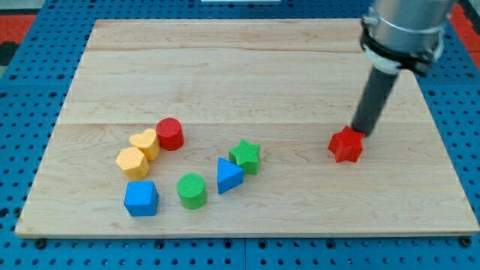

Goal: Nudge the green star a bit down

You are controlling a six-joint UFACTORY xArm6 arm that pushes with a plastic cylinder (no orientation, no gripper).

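Observation:
The green star (245, 155) lies on the wooden board (247, 67), a little below the middle. A blue triangle (229, 175) touches its lower left side. My tip (361, 132) is far to the star's right, resting against the top of a red star (346, 145). The dark rod rises from there toward the view's top right.
A green cylinder (192, 190) sits left of the blue triangle. A blue cube (141, 198) is at the lower left. A yellow hexagon (133, 162), a yellow heart (145, 142) and a red cylinder (170, 133) cluster at the left.

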